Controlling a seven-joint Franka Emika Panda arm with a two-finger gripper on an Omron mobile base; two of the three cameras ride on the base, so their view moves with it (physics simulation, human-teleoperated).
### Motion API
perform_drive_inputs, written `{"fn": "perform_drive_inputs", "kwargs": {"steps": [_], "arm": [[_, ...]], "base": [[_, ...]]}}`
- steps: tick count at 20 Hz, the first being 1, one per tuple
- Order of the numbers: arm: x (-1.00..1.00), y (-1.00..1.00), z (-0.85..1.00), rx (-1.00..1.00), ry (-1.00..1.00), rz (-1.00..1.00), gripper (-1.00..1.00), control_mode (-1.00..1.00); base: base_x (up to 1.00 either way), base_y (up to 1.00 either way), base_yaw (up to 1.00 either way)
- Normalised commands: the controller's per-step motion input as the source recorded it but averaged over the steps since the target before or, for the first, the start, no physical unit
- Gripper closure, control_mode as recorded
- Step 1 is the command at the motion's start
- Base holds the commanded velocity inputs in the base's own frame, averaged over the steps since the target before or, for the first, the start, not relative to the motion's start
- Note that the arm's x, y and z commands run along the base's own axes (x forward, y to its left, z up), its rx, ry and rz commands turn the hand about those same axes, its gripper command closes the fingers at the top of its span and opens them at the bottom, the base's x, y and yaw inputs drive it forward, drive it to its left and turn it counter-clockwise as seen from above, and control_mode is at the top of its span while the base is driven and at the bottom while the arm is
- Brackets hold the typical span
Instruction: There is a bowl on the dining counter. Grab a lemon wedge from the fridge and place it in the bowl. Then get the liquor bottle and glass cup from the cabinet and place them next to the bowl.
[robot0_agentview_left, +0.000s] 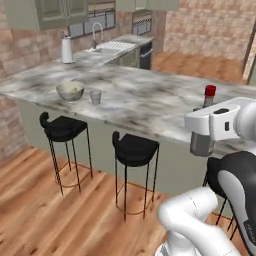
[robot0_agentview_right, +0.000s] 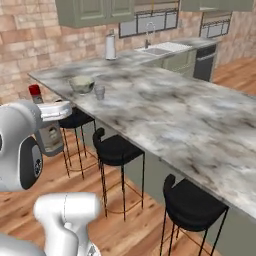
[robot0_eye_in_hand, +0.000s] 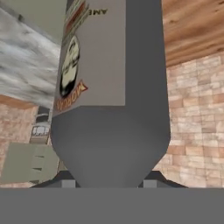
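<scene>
My gripper (robot0_eye_in_hand: 109, 183) is shut on the liquor bottle (robot0_eye_in_hand: 113, 87), a grey bottle with a label whose body fills the hand view between the two fingertips. In the left base view the bottle (robot0_agentview_left: 202, 145) hangs upright under the white hand, its red cap sticking up, by the counter's near edge at the right. The right base view has it (robot0_agentview_right: 50, 137) at the far left. The pale bowl (robot0_agentview_left: 70, 91) (robot0_agentview_right: 81, 84) stands on the dining counter (robot0_agentview_left: 150, 100) with something yellowish inside. The glass cup (robot0_agentview_left: 95, 96) (robot0_agentview_right: 99, 92) stands upright just beside the bowl.
Black bar stools (robot0_agentview_left: 64, 129) (robot0_agentview_left: 134, 149) (robot0_agentview_right: 192, 202) line the counter's near side. A paper towel roll (robot0_agentview_left: 67, 50) and a sink (robot0_agentview_left: 111, 47) sit on the far counter. Wooden floor lies open below the stools.
</scene>
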Motion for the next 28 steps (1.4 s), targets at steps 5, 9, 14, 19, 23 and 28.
{"fn": "perform_drive_inputs", "kwargs": {"steps": [5, 9, 14, 19, 23, 28], "arm": [[0.00, 0.00, 0.00, 0.00, 0.00, 0.00, 1.00, 1.00], [0.00, 0.00, 0.00, 0.00, 0.00, 0.00, 1.00, 1.00], [0.00, 0.00, 0.00, 0.00, 0.00, 0.00, 1.00, 1.00], [0.00, 0.00, 0.00, 0.00, 0.00, 0.00, 1.00, 1.00], [0.00, 0.00, 0.00, 0.00, 0.00, 0.00, 1.00, 1.00], [0.00, 0.00, 0.00, 0.00, 0.00, 0.00, 1.00, 1.00]], "base": [[0.45, 1.00, -0.38], [0.44, 1.00, -0.33], [0.51, 1.00, -0.35], [0.51, 1.00, -0.37], [0.45, 1.00, -0.39], [0.48, 0.98, -0.40]]}}
